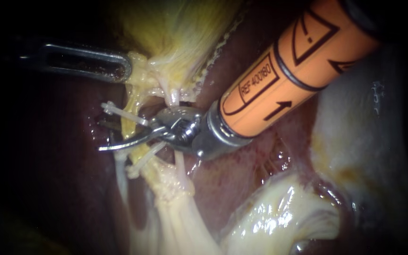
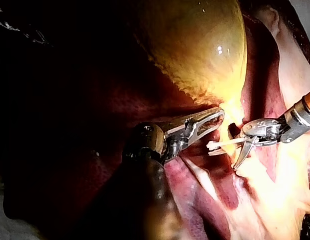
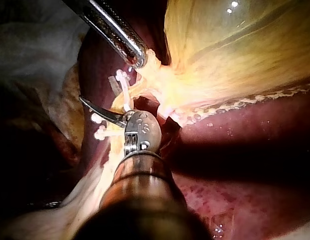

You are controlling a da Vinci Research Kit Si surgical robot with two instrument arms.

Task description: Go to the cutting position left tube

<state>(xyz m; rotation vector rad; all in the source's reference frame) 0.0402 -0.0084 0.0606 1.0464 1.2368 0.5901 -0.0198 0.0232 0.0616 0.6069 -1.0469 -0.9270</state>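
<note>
Our right instrument [image 1: 112, 136], orange-sleeved with curved steel blades, is standing open astride the pale yellow left tube [image 1: 127, 126], which is running crosswise to the blades between two white plastic clips [image 1: 121, 113] on the dark red liver [image 1: 48, 179]. Our left instrument [image 1: 127, 66], a slotted steel grasper, is gripping the yellow gallbladder neck [image 1: 141, 65] above.

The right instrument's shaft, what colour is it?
The shaft is orange with black markings; the endoscope view shows it best.

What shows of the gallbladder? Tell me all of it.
The gallbladder is a yellow-green, glossy, taut sac lying against the dark red liver. It narrows to a pale, stringy neck edged with frothy fat, which my left instrument grips. Its far end is out of view.
</note>
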